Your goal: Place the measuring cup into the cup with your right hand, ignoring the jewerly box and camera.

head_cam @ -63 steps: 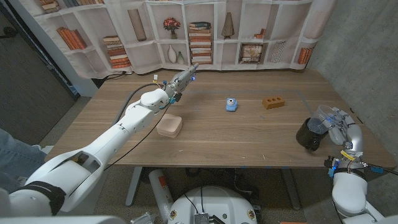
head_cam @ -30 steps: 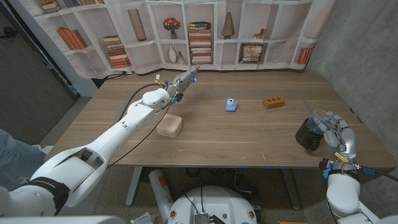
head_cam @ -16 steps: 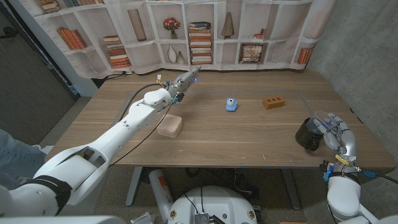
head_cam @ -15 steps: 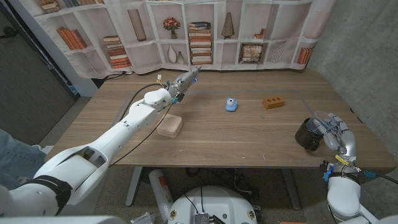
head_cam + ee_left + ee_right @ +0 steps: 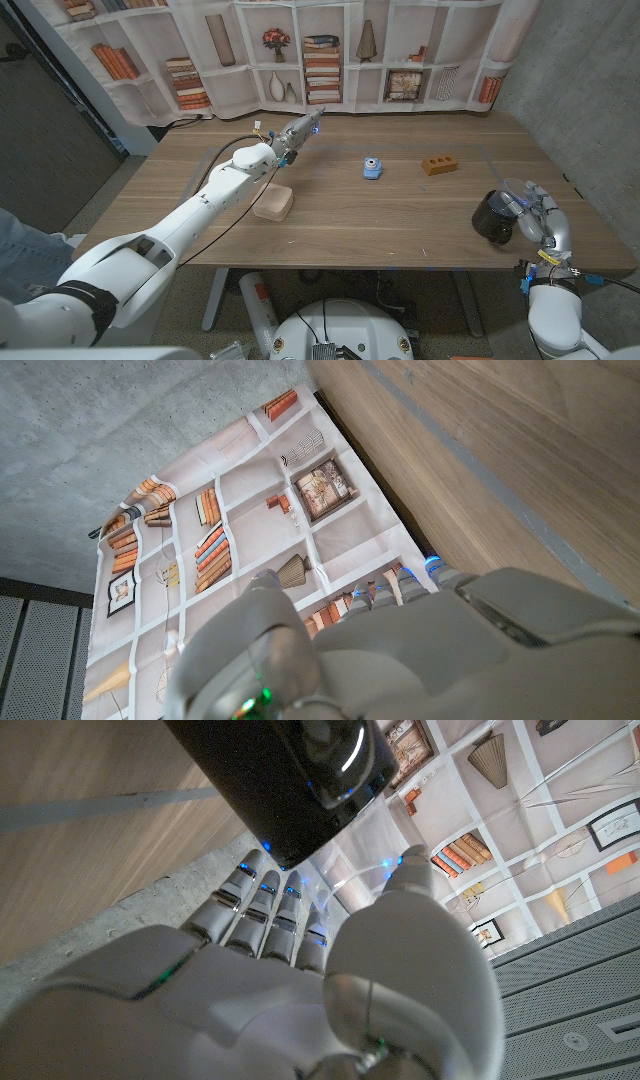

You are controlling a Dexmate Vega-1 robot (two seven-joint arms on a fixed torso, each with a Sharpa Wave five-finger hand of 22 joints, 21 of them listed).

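Cup (image 5: 494,216) near table (image 5: 400,215) edge — right hand (image 5: 540,212) holds measuring cup (image 5: 516,190)

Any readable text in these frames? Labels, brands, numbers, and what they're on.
None can be read.
Book spines on the printed bookshelf backdrop: too small and blurred.
Framed picture on the backdrop: blurred, no legible words.
Black cup, clear measuring cup, blue camera, brown brick, beige block: no visible markings.
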